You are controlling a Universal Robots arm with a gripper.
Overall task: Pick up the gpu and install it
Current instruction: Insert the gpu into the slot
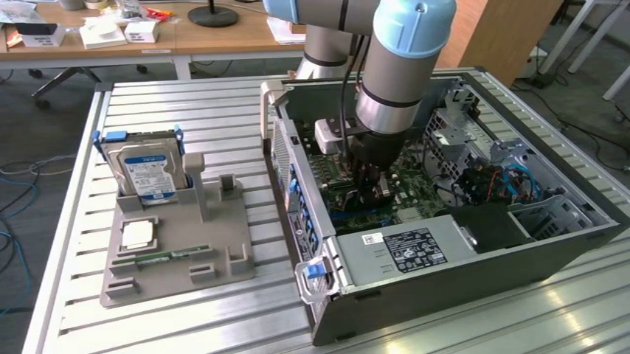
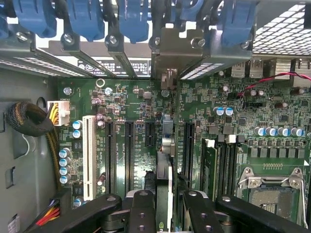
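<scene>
Ribbed metal tabletop carries an open computer case on the exterior view's right and a grey holder tray on its left, with a hard drive standing in the tray. Desks stand in the far background. Inside the case the arm's gripper reaches down to the green motherboard, its black fingers clamped on the gpu, which stands on edge over an expansion slot, its silver bracket at the case's slotted rear wall.
</scene>
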